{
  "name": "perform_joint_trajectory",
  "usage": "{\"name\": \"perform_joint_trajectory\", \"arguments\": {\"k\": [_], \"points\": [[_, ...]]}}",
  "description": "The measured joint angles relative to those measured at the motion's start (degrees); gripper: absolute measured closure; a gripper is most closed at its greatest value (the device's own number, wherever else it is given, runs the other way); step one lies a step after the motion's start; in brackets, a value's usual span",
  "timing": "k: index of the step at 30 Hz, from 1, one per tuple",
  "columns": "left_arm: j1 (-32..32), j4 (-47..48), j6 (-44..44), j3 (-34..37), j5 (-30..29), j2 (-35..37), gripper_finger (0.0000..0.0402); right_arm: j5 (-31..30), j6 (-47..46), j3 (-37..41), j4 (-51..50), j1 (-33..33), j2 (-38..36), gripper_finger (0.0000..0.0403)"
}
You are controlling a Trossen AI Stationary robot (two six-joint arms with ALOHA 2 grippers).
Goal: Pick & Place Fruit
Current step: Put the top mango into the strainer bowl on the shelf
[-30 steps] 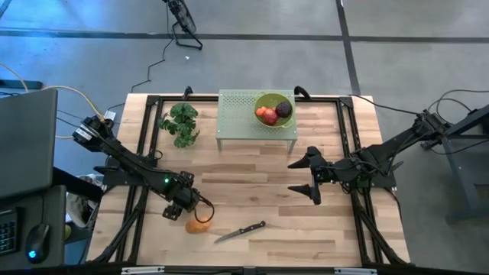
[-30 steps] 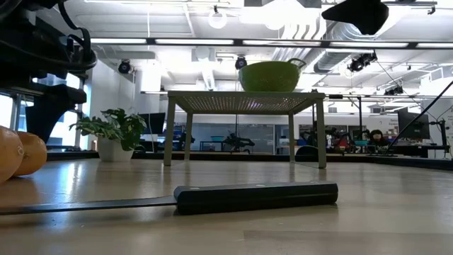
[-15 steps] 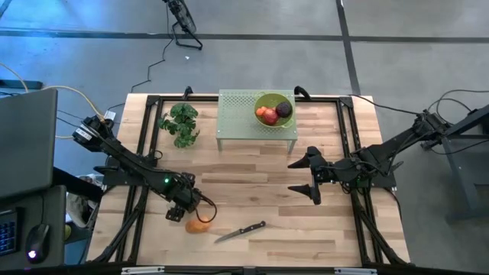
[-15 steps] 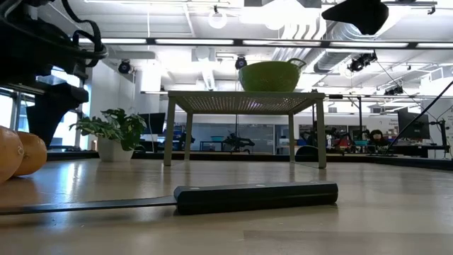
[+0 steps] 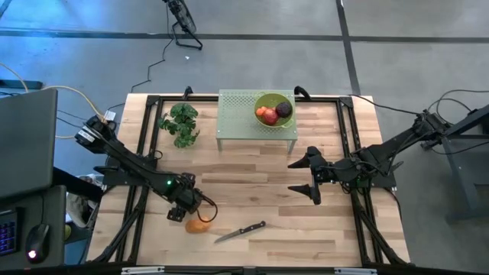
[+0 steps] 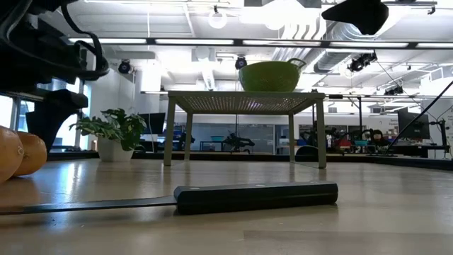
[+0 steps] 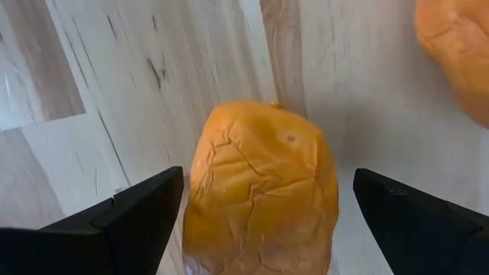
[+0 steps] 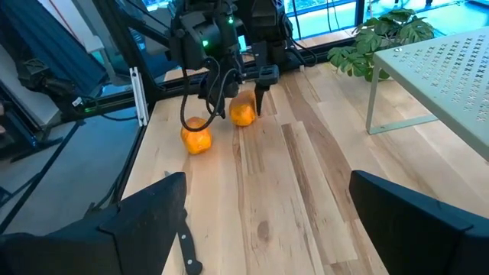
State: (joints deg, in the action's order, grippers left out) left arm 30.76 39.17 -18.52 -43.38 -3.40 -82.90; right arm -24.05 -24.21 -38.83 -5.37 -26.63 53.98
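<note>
Orange fruit point(image 7: 261, 191) sits btwn left claw point(image 7: 260, 210) fingers (spread wide, not gripping)

Wood plank table point(image 5: 252, 244). Black-handled knife point(image 5: 240, 231) lies flat near front edge, blade toward the left. Green leafy plant point(image 5: 181, 124) at back left. Pale green perforated stand point(image 5: 238, 114) at back centre, green bowl point(image 5: 265, 101) on its right half. Laptop point(image 5: 27, 141) off table's left side.

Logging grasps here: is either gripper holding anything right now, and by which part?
Nothing is held. The left gripper is open, its fingers on either side of an orange without touching it; the right gripper waits open.
</note>
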Motion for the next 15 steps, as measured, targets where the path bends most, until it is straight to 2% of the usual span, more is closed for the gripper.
{"name": "perform_joint_trajectory", "arguments": {"k": [4, 7, 10, 15], "points": [[0.0, -0.1, -0.16, 0.0, -0.02, -0.72, 0.003, 0.0, -0.07, 0.0, 0.03, 0.0, 0.0, 0.0041], [0.0, -0.05, -1.3, 0.0, 0.0, -0.69, 0.0052, 0.0, -0.09, 0.0, 0.04, 0.02, 0.0, 0.0041], [0.0, -0.06, -1.31, 0.0, 1.33, -0.69, 0.0094, -0.01, -0.04, 0.0, 0.04, 0.02, 0.0, 0.0041], [0.0, -0.06, -1.31, 0.0, 2.91, -0.69, 0.0186, 0.0, -0.02, 0.0, 0.04, 0.0, 0.0, 0.0041]]}}
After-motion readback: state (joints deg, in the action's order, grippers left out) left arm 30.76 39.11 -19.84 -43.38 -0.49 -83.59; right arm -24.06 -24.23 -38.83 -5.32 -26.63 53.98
